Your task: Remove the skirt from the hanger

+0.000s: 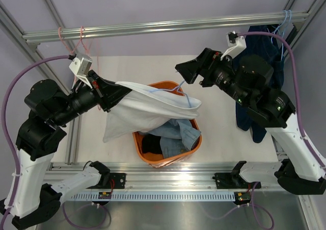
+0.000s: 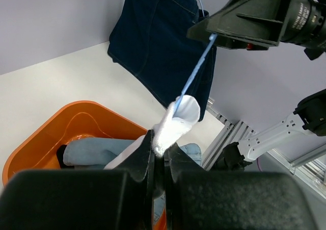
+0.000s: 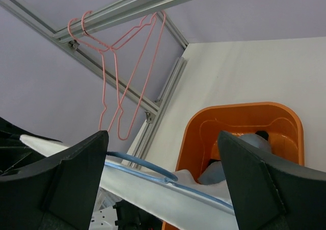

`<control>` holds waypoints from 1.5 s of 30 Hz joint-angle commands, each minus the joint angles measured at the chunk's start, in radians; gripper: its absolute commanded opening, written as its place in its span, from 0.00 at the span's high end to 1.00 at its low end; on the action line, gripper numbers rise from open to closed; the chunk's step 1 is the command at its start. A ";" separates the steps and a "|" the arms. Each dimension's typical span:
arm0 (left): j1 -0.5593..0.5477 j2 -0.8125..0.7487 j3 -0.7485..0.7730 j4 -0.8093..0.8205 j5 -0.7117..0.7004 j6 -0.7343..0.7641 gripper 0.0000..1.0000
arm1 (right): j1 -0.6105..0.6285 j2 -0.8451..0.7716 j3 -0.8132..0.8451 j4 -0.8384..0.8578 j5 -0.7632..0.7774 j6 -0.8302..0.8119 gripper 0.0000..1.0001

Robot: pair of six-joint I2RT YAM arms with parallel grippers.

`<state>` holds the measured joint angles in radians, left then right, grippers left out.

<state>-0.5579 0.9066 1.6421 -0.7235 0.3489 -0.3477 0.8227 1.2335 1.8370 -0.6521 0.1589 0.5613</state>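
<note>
The left pincer (image 1: 104, 93) is clamped on one end of a white cloth skirt (image 1: 145, 112). It is the only garment I hold here, so I take it as the task's. The skirt drapes over a thin light-blue wire hanger (image 1: 189, 98), whose long axis runs rightward from that grip above the orange plastic basket (image 1: 153, 161) on the tabletop (image 1: 224, 138). The hanger's far end reaches the right pincer (image 1: 186, 73), whose jaws stand wide apart with the wire passing between them; I cannot tell whether they touch. The right arm is nearer that end, so closing on the wire looks like the next move.
</note>
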 commanded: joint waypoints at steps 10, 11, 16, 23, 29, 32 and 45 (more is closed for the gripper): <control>0.000 0.026 0.033 0.098 -0.044 0.029 1.00 | 0.087 -0.100 -0.065 0.080 0.240 -0.024 0.01; -0.002 0.029 0.036 0.098 -0.045 0.029 1.00 | 0.089 -0.100 -0.059 0.077 0.252 -0.018 0.01; -0.013 0.031 0.032 0.121 -0.057 0.026 1.00 | 0.093 0.006 0.054 -0.064 0.248 0.049 0.01; -0.046 0.037 0.044 0.111 -0.108 0.044 1.00 | 0.145 0.075 0.091 -0.086 0.352 0.106 0.00; -0.056 0.048 0.067 0.096 -0.117 0.058 1.00 | 0.208 0.087 0.067 -0.115 0.482 0.100 0.01; -0.062 0.049 0.065 0.102 -0.114 0.053 1.00 | 0.220 0.099 0.062 -0.103 0.485 0.100 0.07; -0.076 0.046 0.058 0.110 -0.114 0.047 1.00 | 0.299 0.181 0.030 -0.026 0.660 0.083 0.53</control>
<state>-0.6273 0.9585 1.6630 -0.7090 0.2455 -0.3042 1.0981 1.4220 1.8801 -0.7475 0.7250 0.6388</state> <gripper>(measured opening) 0.046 0.542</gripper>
